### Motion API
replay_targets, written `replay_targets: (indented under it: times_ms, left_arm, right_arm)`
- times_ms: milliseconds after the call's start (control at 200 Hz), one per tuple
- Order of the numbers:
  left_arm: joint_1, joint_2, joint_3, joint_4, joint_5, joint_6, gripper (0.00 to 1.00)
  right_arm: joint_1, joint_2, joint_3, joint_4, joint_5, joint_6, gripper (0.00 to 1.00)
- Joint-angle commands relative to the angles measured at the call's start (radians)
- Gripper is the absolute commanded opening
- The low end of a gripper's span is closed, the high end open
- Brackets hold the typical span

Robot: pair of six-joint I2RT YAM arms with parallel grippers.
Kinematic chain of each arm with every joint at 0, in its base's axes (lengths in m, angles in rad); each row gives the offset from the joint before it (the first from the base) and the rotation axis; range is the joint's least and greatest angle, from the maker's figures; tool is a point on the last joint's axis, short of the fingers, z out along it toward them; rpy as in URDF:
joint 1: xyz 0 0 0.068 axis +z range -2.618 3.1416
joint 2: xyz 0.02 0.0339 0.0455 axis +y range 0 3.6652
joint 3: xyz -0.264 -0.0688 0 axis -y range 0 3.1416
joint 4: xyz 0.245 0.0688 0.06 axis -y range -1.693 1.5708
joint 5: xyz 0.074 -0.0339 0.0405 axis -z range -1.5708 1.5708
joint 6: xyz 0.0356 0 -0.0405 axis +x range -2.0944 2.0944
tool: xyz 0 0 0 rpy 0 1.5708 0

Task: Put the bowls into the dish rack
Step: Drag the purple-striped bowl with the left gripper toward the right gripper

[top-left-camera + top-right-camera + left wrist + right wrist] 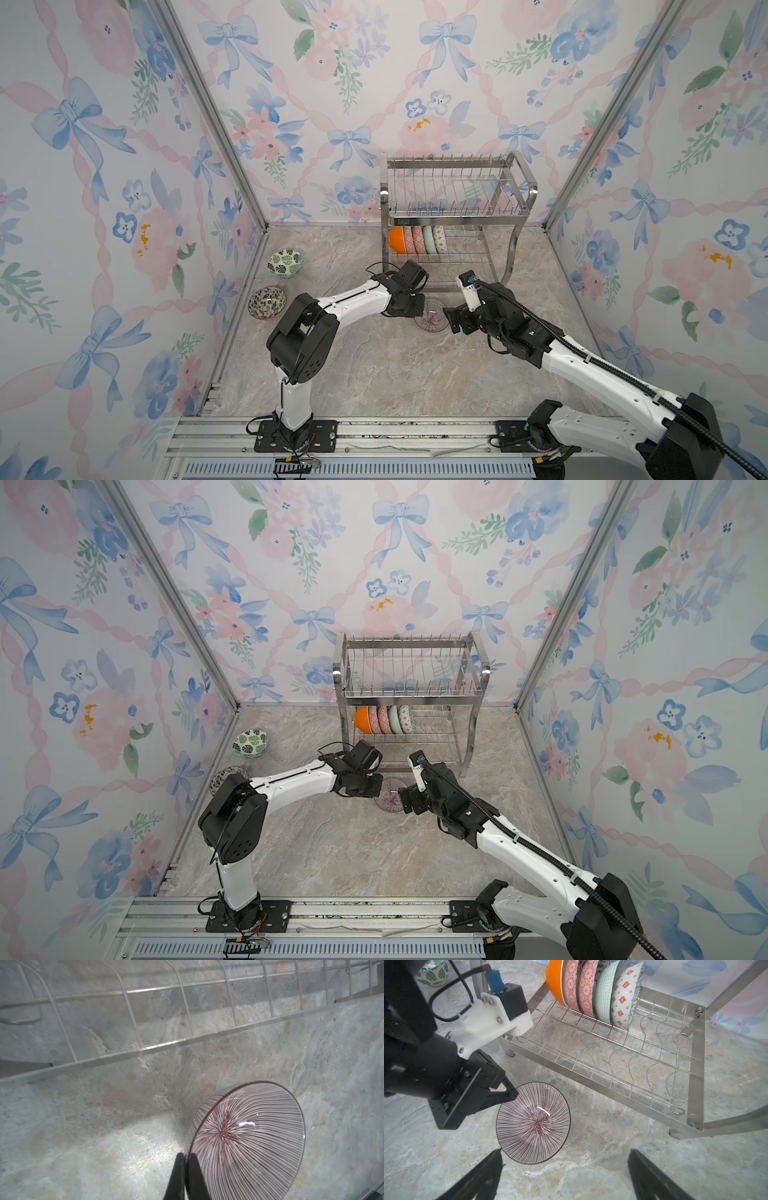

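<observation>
A purple-lined bowl [432, 319] [533, 1124] sits low over the marble table, just in front of the dish rack [453, 217] [411, 698]. My left gripper [186, 1156] [417, 305] is shut on the bowl's rim, one finger inside and one outside. My right gripper [565, 1155] [451, 318] stands open beside the bowl's opposite edge, holding nothing. Several bowls stand on edge in the rack's lower tier, from an orange bowl [553, 978] [397, 240] to a white one with orange diamonds [623, 995]. The upper tier holds no bowl.
A green-leaf bowl [284, 262] and a dark-leaf bowl [267, 302] rest at the table's left, near the wall; the left arm partly hides the dark-leaf bowl [224, 776] in a top view. Free wire slots [643, 1047] lie to the right of the racked bowls.
</observation>
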State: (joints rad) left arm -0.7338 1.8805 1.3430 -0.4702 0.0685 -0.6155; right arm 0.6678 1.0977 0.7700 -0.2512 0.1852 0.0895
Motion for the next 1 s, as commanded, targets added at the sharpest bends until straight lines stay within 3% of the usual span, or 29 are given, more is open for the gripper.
replay_targets:
  times_ms: [0, 230, 290, 385, 815, 995]
  left_arm:
    - [-0.005, -0.006, 0.036, 0.019, 0.014, 0.023, 0.18]
    - [-0.001, -0.041, 0.042, 0.019, -0.016, 0.035, 0.6]
    - [0.004, -0.063, 0.041, 0.021, -0.016, 0.038, 0.88]
    - [0.025, -0.11, 0.024, 0.018, -0.018, 0.042, 0.98]
    - [0.202, -0.465, -0.238, 0.023, 0.029, 0.026, 0.98]
    - [0.351, -0.614, -0.399, 0.098, 0.154, 0.001, 0.98]
  right_arm:
    - [-0.01, 0.013, 0.0, -0.02, -0.012, 0.017, 0.97]
    - [-0.01, 0.008, 0.013, -0.033, -0.009, 0.016, 0.96]
    - [-0.01, -0.004, 0.008, -0.029, -0.011, 0.019, 0.96]
    - [-0.01, -0.011, 0.008, -0.029, -0.016, 0.033, 0.96]
    - [0.057, 0.055, 0.013, 0.013, -0.007, 0.095, 0.97]
    - [0.129, 0.181, 0.08, 0.023, 0.025, 0.126, 0.96]
